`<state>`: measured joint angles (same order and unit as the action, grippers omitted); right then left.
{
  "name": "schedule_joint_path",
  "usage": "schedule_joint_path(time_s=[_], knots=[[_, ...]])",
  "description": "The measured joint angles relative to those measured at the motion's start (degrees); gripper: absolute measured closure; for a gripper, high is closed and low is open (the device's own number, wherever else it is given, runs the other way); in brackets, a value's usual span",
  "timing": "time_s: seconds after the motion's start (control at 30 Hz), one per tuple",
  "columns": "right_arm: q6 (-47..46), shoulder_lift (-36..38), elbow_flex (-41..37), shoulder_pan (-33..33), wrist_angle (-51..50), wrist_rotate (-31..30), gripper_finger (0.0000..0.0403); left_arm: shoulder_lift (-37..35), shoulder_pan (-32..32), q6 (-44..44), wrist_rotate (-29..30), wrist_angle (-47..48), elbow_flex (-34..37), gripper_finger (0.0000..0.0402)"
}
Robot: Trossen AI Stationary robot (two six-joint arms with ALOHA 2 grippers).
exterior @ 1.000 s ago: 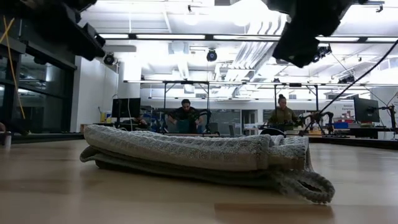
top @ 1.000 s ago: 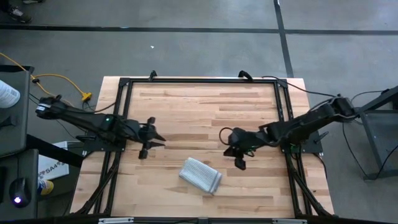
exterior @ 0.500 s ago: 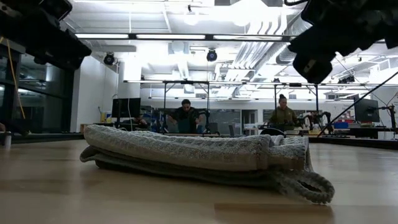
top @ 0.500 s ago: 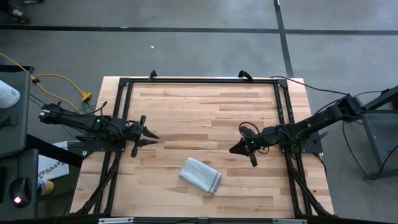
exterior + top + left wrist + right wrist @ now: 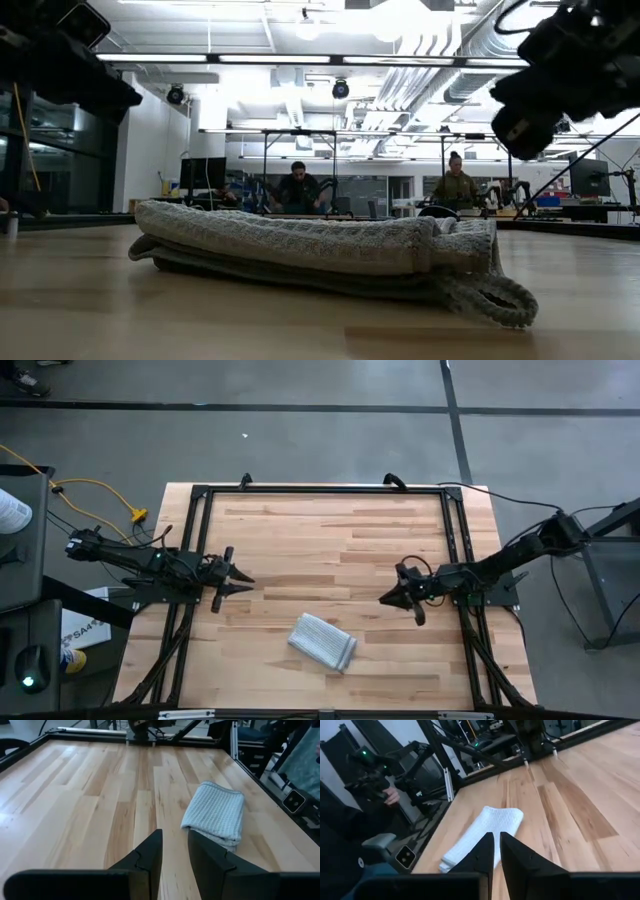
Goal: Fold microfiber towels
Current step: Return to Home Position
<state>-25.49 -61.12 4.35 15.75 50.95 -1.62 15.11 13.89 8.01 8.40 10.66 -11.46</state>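
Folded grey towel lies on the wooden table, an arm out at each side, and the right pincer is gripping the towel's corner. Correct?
Not quite. The right pincer grips nothing: the high view shows it apart from the towel, bare wood between them. The rest holds: the towel lies folded on the table, with the left pincer out at its own side.

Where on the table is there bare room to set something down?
Bare: the table from the frame rail opposite the towel down to the grippers, plus the gap between left gripper and right gripper. The folded towel crowds only its own edge's middle; bare corners flank it.
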Motion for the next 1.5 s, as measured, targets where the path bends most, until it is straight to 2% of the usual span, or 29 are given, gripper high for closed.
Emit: schedule_joint_path(time_s=[0.17, 0.67, 0.93, 1.37, 1.5], knots=[[-0.14, 0.0, -3.82, -0.02, 6.61, -0.01, 0.0379, 0.0, 0.0, -0.02, 0.2, 0.42, 0.0, 0.0309], [0.06, -0.04, -3.93, -0.02, 2.92, 0.06, 0.0379, -0.13, 0.0, -0.11, 0.33, 2.0, 0.91, 0.0309], [-2.98, -0.04, -3.98, -0.02, 2.98, 0.08, 0.0379, -5.05, 0.0, 0.82, -0.46, -1.09, 6.12, 0.0309], [-3.4, -0.04, -4.06, -0.02, 7.25, 0.06, 0.0379, -11.23, 0.02, -3.54, -2.58, -1.35, 6.73, 0.0309], [-3.4, -0.04, -4.06, -0.02, 8.01, 0.06, 0.0379, -12.63, 0.02, -5.55, -6.92, -5.9, 7.83, 0.0309]])
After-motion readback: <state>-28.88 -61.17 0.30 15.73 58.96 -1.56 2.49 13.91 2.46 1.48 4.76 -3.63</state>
